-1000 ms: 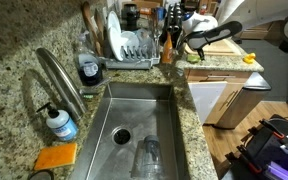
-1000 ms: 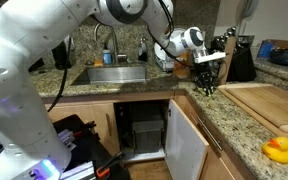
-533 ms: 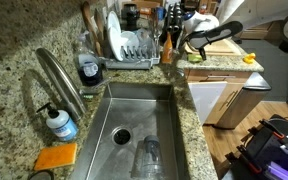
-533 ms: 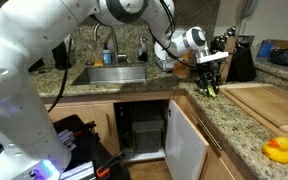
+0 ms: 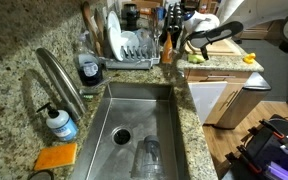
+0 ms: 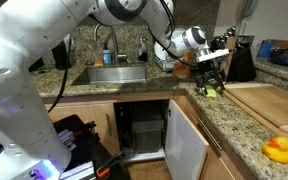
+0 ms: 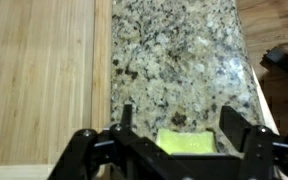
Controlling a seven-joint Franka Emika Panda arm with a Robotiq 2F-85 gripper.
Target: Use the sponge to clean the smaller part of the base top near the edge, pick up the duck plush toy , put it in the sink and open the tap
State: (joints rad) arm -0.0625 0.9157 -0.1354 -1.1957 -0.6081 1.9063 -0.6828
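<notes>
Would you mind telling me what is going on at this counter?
The robot's gripper hangs over the granite base top beside the wooden cutting board, jaws open on either side of a yellow-green sponge lying on the stone. The duck plush toy sits untouched farther along the counter, not yet in the sink, and no water runs from the tap.

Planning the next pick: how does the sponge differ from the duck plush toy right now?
The sponge is flat, yellow-green, lying between the fingers of the open gripper; the duck plush toy is rounded, brighter yellow, standing well away from the gripper. Both rest on the base top.
</notes>
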